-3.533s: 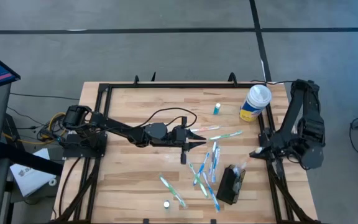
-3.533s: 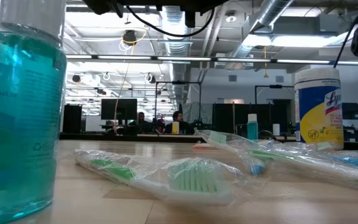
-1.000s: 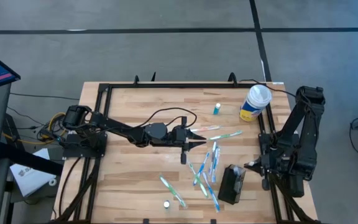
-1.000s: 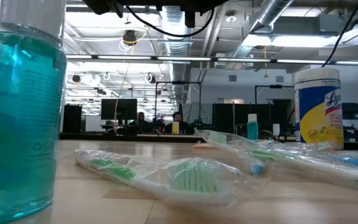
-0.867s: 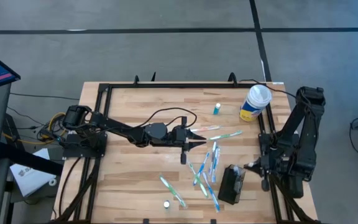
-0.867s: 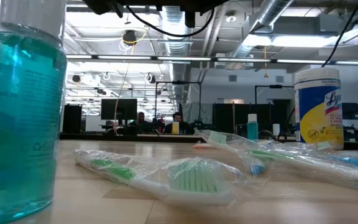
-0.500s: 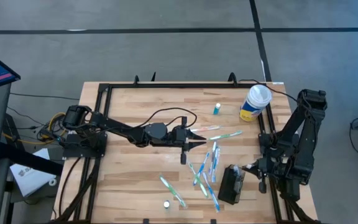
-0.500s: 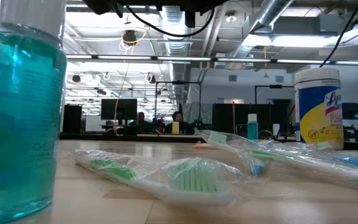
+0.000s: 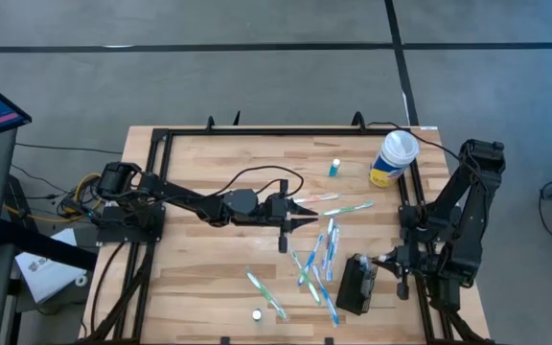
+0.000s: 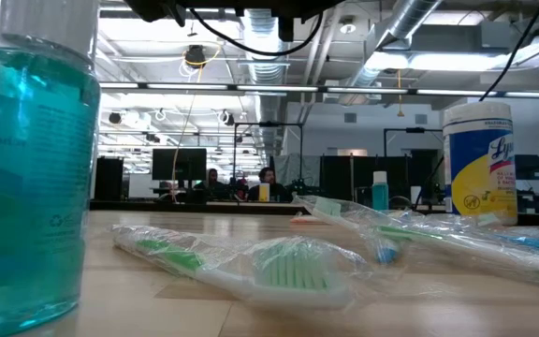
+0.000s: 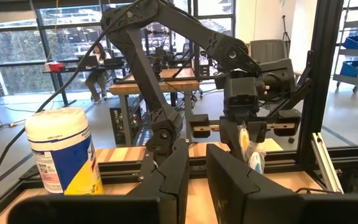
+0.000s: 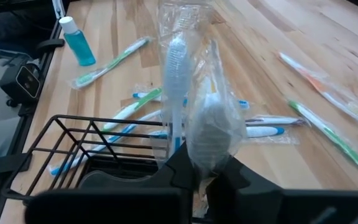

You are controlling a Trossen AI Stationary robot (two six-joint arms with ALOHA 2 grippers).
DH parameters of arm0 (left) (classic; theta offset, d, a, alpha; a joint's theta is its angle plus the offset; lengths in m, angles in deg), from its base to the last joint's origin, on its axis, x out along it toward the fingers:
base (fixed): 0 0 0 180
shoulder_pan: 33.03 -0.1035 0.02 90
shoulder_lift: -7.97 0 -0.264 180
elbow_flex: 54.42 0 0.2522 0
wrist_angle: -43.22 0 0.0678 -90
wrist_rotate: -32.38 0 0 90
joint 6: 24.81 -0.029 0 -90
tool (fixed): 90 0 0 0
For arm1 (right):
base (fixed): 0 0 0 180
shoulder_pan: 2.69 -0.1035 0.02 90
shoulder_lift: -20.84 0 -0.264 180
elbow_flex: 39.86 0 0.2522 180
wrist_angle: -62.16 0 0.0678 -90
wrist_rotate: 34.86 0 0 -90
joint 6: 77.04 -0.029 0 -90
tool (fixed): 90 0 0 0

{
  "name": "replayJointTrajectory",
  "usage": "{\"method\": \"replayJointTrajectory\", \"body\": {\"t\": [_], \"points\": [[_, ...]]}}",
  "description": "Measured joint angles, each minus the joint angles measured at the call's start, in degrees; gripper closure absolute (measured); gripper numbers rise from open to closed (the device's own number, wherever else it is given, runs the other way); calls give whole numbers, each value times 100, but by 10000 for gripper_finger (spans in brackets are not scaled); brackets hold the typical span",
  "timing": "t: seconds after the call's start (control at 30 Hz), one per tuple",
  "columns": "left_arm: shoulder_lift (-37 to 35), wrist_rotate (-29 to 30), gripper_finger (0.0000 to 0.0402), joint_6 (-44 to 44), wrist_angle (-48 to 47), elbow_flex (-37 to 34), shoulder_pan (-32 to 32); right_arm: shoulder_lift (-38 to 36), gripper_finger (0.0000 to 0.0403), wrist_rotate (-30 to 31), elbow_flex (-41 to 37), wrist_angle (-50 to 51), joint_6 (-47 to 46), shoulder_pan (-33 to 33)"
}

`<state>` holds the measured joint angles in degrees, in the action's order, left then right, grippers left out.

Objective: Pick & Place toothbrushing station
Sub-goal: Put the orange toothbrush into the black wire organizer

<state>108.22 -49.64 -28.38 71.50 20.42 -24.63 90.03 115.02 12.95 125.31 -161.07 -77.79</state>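
**Plastic-wrapped brush above the black holder**

Clear plastic wrapping shows between the fingers of the right gripper (image 12: 197, 171), which pinch a wrapped toothbrush (image 12: 174, 74) just above the black wire holder (image 9: 356, 285). The holder stands at about five o'clock on the wooden table (image 9: 199, 259), near its right rail. Apparently this brush is close to being dropped in, though no release has happened. Several more wrapped toothbrushes (image 9: 319, 268) lie loose around the table's middle, at nine o'clock from the holder, so most of the job looks undone. The left gripper (image 9: 307, 216) waits over the table's centre, its fingers nearly together on nothing.
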Motion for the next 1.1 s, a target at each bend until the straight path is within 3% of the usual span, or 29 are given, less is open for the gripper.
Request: {"method": "replayJointTrajectory", "body": {"t": [0.47,0.83,1.1], "points": [[0,-5,353,0,0,0,-2,39,338,-136,2,-57,-2,28],[0,-30,353,0,-2,0,-1,-34,271,-193,21,-55,2,23],[0,-27,353,0,0,0,0,-303,223,-302,315,-55,656,30]]}}
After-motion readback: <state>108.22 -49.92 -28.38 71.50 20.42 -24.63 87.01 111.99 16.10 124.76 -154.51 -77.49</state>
